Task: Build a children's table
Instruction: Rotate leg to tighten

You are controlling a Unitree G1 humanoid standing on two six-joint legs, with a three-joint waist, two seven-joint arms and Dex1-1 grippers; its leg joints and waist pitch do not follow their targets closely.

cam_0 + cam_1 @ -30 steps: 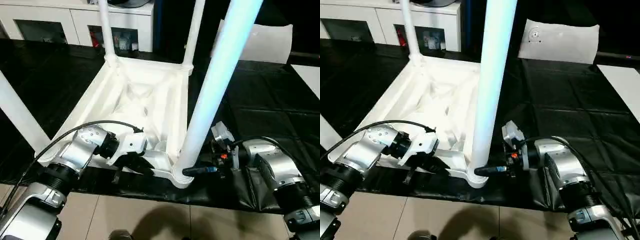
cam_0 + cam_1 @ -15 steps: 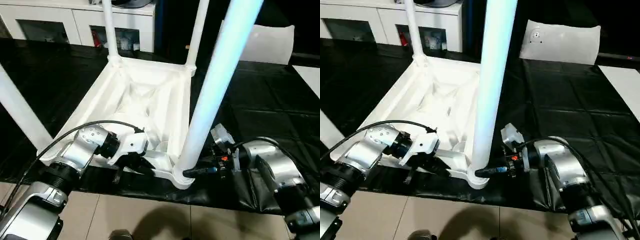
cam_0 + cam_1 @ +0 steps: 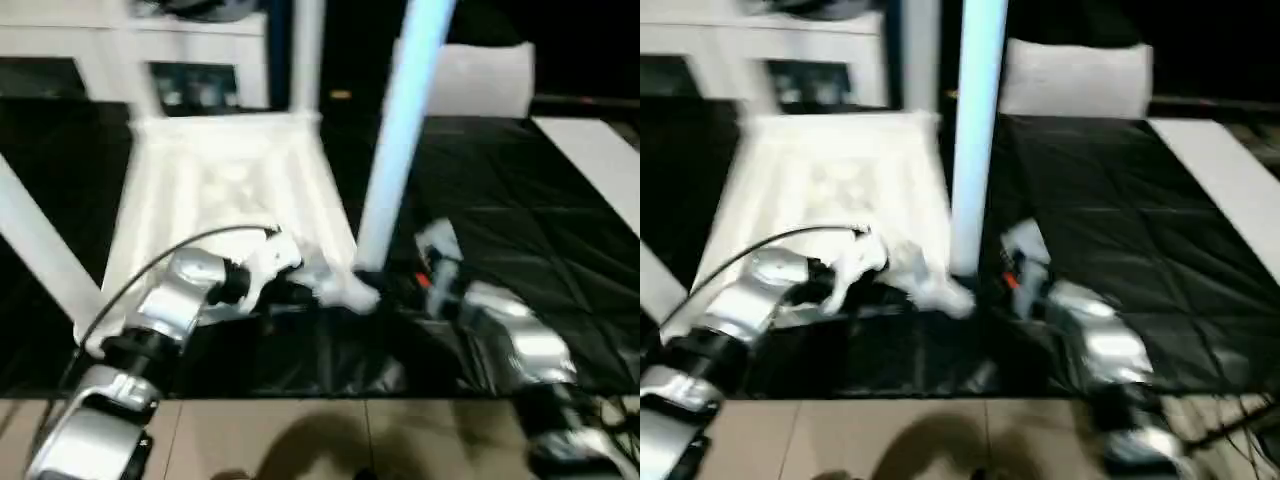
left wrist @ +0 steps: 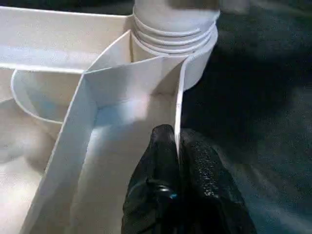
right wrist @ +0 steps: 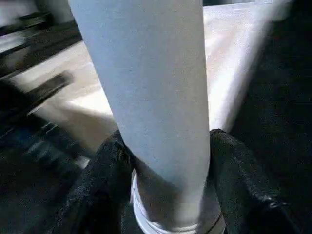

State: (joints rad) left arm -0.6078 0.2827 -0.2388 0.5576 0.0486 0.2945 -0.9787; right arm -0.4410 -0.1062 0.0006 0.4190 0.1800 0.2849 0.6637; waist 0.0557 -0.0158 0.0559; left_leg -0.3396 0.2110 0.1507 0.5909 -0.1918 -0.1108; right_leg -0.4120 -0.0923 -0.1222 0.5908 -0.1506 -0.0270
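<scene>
The children's table (image 3: 225,190) lies upside down on the black-covered counter (image 3: 520,200), legs pointing up, its near edge set back from the counter's near edge. Compared with one second ago, the whole tabletop has swung: its near right corner socket now sits further from the near edge, and the two far legs stand further left (part of this shift is camera motion, since the head views have also moved).

The left gripper (image 4: 178,146) is pressed together, pinching the thin side wall of the tabletop close to the near right corner socket (image 4: 195,63). The right gripper (image 5: 163,161) stands around the base of the near right leg (image 3: 400,130), one black finger on each side of the tube; its fingers (image 5: 105,165) have narrowed slightly onto the leg over the last second.

Judgement: all four legs appear seated, so assembly is nearly complete. The rotation suggests the table is being repositioned, probably as preparation for turning it upright.
</scene>
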